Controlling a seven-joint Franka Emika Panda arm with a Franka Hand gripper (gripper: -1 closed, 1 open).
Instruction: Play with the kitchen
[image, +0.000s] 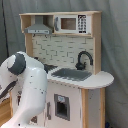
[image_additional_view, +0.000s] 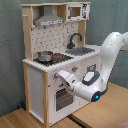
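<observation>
- The kitchen (image: 65, 65) stands upright on a wooden floor (image_additional_view: 20, 120) in both exterior views.
- The pot (image_additional_view: 45, 56) sits on the hob (image_additional_view: 56, 58), at the worktop's left end in the second exterior view.
- The claw (image_additional_view: 59, 76) reaches the front panel just below the worktop edge, seemingly at a knob; I cannot tell its state.

The kitchen (image_additional_view: 37, 75) has white panels edged in pale wood, and its back wall (image: 60, 49) carries a white brick pattern with grey lines. The hood (image_additional_view: 50, 20) is grey. The microwave (image: 70, 23) is white with a dark window and a dark keypad strip on its right. The tap (image: 84, 59) is black, the sink (image: 74, 74) grey, the worktop (image: 102, 79) off-white. In the second exterior view the hob (image_additional_view: 59, 58) shows black with red rings, and a silver pot (image_additional_view: 45, 56) sits on it. The oven door (image_additional_view: 62, 98) has a dark window. The robot arm (image_additional_view: 111, 52) is white with a grey joint ring and a blue light. Behind hangs a grey-blue curtain (image: 114, 40).
</observation>
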